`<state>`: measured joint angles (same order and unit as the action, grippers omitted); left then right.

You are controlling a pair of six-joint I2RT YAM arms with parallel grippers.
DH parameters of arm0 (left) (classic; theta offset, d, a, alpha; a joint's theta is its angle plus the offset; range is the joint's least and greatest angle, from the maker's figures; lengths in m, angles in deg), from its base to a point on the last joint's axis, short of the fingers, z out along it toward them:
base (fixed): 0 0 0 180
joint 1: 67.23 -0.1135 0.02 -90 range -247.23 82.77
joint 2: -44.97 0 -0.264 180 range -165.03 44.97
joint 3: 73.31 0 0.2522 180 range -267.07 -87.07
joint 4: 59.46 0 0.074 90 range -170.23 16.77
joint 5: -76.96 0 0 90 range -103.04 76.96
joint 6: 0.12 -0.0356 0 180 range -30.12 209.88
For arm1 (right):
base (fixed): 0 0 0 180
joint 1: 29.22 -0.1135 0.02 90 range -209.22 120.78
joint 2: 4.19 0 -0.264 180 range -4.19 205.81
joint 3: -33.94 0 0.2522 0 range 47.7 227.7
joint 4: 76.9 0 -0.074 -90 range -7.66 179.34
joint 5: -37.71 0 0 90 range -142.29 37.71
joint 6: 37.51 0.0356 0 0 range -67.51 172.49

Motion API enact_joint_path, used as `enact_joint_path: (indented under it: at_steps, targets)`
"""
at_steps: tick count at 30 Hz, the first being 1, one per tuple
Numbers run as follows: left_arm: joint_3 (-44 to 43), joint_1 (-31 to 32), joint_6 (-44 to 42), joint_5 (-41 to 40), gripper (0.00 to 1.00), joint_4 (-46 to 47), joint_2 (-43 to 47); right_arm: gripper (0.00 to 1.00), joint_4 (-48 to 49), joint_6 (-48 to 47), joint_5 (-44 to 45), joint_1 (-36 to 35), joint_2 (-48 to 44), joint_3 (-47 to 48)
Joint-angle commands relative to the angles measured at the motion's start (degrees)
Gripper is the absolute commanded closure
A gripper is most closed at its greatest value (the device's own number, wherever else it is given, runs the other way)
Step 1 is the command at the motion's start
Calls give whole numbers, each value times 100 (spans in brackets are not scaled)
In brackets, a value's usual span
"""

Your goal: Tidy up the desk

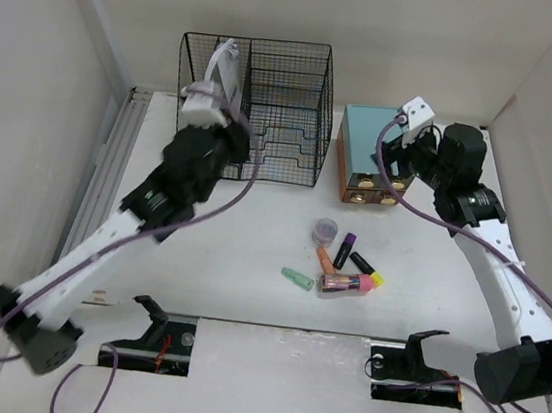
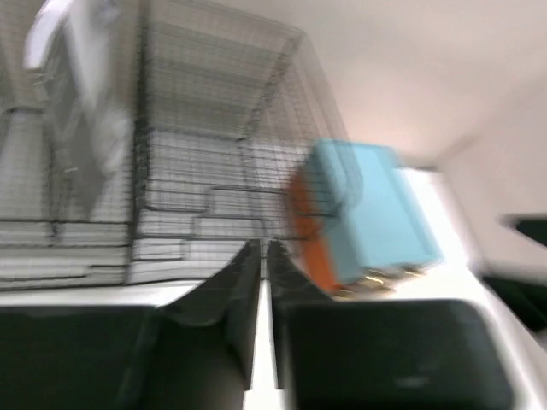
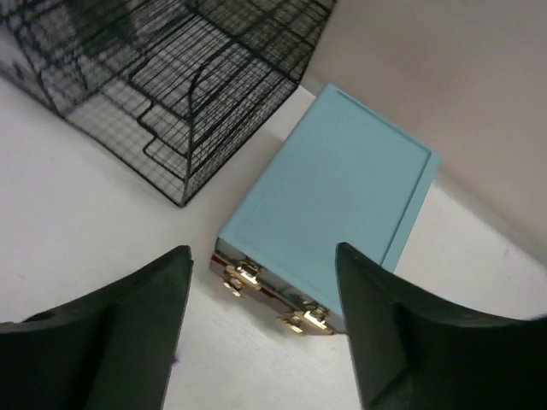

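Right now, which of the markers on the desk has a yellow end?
The black marker on the right side of the cluster: only it has a yellow end. The others show purple, orange, pink or pale green.

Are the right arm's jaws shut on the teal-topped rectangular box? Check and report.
No, the jaws stand wide apart in front of the teal-topped rectangular box, with nothing gripped between them.
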<state>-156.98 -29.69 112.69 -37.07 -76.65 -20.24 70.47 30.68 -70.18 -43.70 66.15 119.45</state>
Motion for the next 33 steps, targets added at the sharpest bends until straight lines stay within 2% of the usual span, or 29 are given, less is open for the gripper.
enact_joint_path:
  at_steps: [1, 2, 3, 5, 6, 8, 9, 10, 13, 15, 20, 26, 33]
  targets:
    - [1081, 113, 91, 649, 100, 744, 1113, 33, 359, 543, 833, 121, -65, 155]
    - [1389, 174, 214, 898, 100, 903, 1290, 71, 193, 806, 631, 173, -65, 156]
    - [1897, 175, 302, 1161, 99, 1052, 1509, 79, 191, 1027, 481, 174, -4, 95]
    - [2304, 350, 461, 1584, 81, 1361, 1563, 82, 191, 1520, 130, 174, -3, -283]
    - [2506, 429, 531, 1681, 78, 1518, 1564, 83, 191, 1617, 128, 174, -3, -406]
    - [3069, 683, 645, 1796, 68, 1967, 1512, 83, 191, 1977, 207, 174, -3, -765]
    - [3228, 772, 646, 1797, 59, 2125, 1511, 74, 243, 2030, 277, 174, -3, -863]
    - [3482, 859, 698, 1849, 56, 2283, 1450, 61, 313, 2118, 277, 174, -3, -977]
    - [3782, 1150, 760, 1771, 50, 2697, 1388, 55, 629, 2504, -30, 287, -143, -1443]
    - [3836, 1255, 760, 1665, 50, 2882, 1335, 55, 858, 2935, -179, 366, -196, -1785]
    - [4090, 1361, 892, 1665, 49, 3066, 1160, 38, 1736, 3787, -355, 779, 84, -2340]
    - [4214, 1467, 1006, 1612, 49, 3278, 1045, 34, 2247, 4333, -802, 842, 1208, -2192]
    - [4266, 1467, 954, 1437, 46, 3278, 1045, 34, 2950, 4895, -831, 842, 1736, -2068]
